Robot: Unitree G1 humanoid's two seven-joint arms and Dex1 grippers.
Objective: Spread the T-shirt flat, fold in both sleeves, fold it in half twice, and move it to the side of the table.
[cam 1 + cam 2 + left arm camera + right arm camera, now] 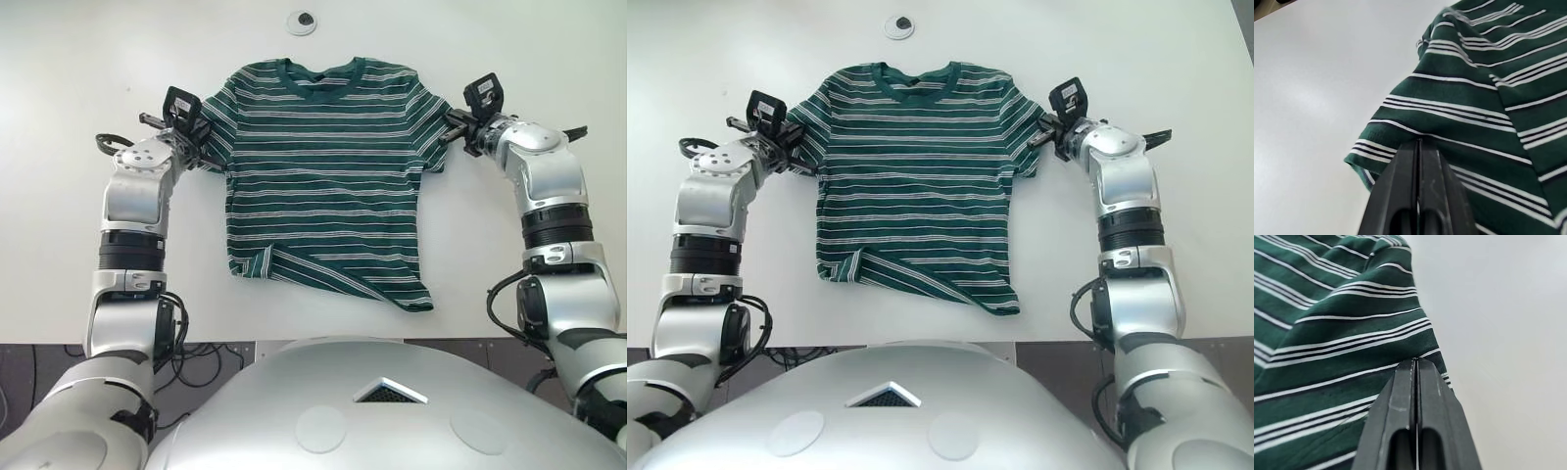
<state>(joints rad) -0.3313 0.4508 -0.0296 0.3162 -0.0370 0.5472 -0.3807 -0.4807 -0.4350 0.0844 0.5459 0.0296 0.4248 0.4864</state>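
The green striped cloth T-shirt lies in the middle of the white table. The left gripper and the right gripper each sit shut over a sleeve. They should probably pull gently and evenly, because the bottom edge is crumpled.

I see bare tabletop running wide outside my left hand and my right hand, each shut over a sleeve of the T-shirt that covers the middle, while a small round disc sits as an obstacle just beyond the collar.
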